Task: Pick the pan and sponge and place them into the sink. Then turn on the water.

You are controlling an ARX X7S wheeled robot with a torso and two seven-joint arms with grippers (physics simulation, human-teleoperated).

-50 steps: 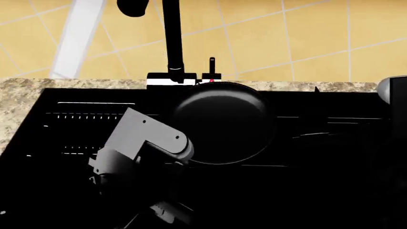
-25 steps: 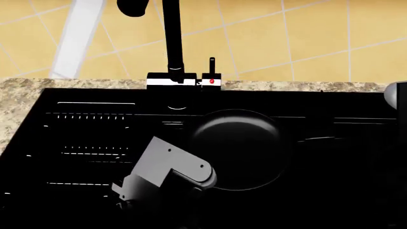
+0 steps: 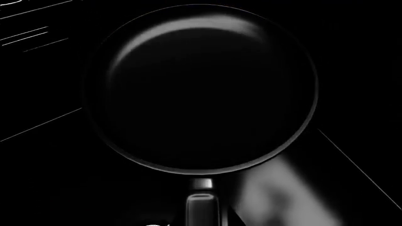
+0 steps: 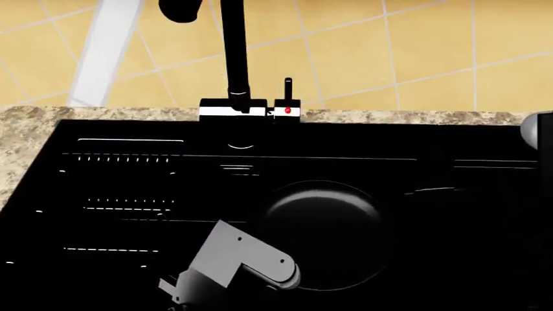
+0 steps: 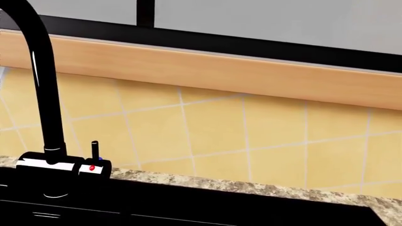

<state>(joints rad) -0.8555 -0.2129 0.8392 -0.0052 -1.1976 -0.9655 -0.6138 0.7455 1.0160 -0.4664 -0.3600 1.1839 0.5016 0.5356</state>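
Observation:
The glossy black pan (image 4: pixel 324 230) hangs above the black sink (image 4: pixel 121 181), to the right of the ridged drainboard. In the left wrist view the pan (image 3: pixel 207 94) fills the picture and its handle (image 3: pixel 202 207) runs back toward my left gripper (image 3: pixel 202 222), whose fingers are lost in the dark. The pan travels with that arm, whose grey wrist (image 4: pixel 246 262) sits at the pan's near left. The sponge is out of view. No water shows under the faucet (image 4: pixel 235 58). My right gripper's fingers do not show.
The faucet's white base and its red-dot lever (image 4: pixel 288 110) stand at the sink's back edge; the lever (image 5: pixel 93 165) also shows in the right wrist view. Speckled counter (image 4: pixel 26 129) borders the sink on the left, with yellow wall tiles behind. A grey part of my right arm (image 4: pixel 540 129) shows at the right edge.
My left arm has pulled back toward the near side and slightly right, and the pan has come with it, from near the faucet base to above the basin.

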